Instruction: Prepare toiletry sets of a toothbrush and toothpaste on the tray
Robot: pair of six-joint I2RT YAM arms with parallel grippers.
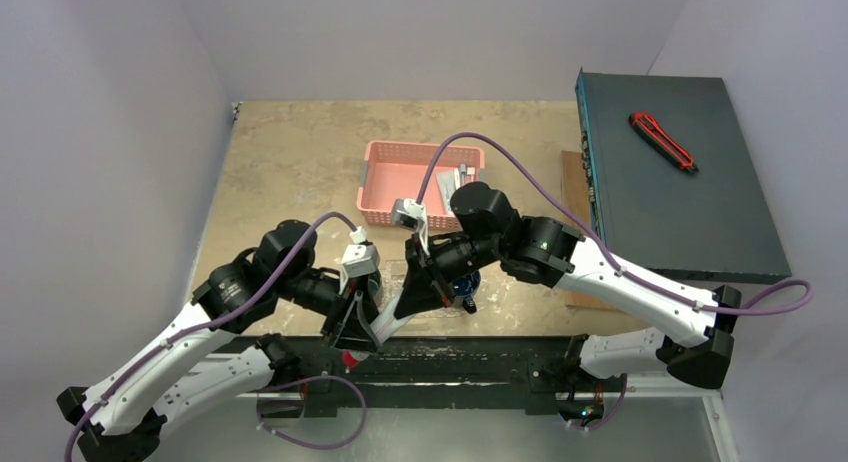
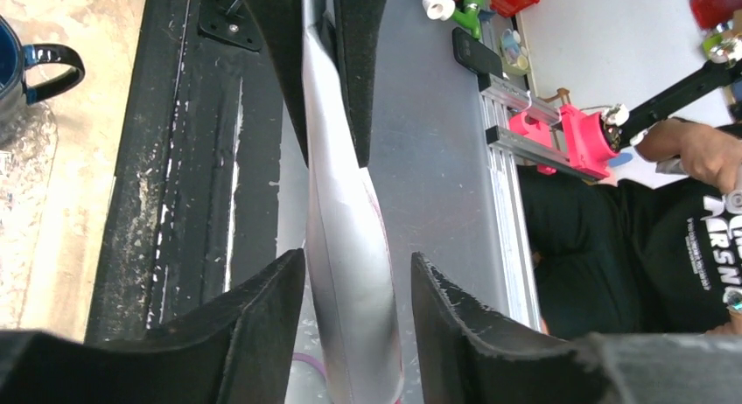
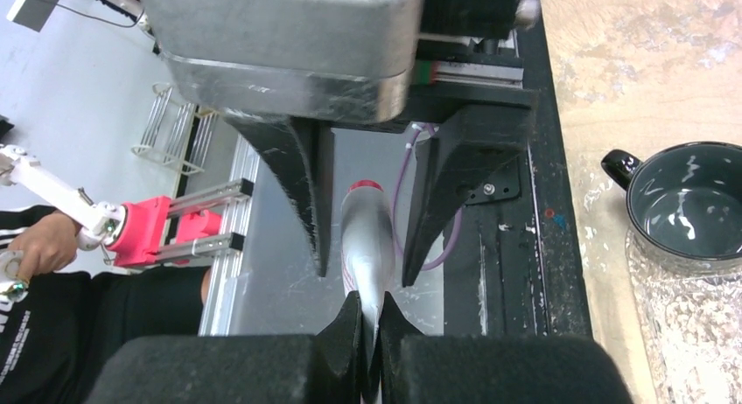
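A silver toothpaste tube (image 1: 385, 327) (image 2: 350, 247) (image 3: 367, 233) hangs in the air above the table's near edge, between my two grippers. My right gripper (image 1: 405, 310) (image 3: 369, 297) is shut on its flat crimped end. My left gripper (image 1: 355, 344) (image 2: 357, 257) faces it, jaws astride the tube's body, with a gap showing on one side. The see-through tray (image 1: 490, 307) (image 3: 682, 334) lies on the table beside them, with a dark mug (image 1: 465, 282) (image 3: 691, 207) standing on it. Toothbrushes lie in the pink basket.
The pink basket (image 1: 385, 187) stands behind the arms, with more grey tubes (image 1: 465, 174) at its right end. A dark box (image 1: 680, 202) at the right carries a red-black cutter (image 1: 662, 142). A person (image 2: 665, 238) sits past the near edge.
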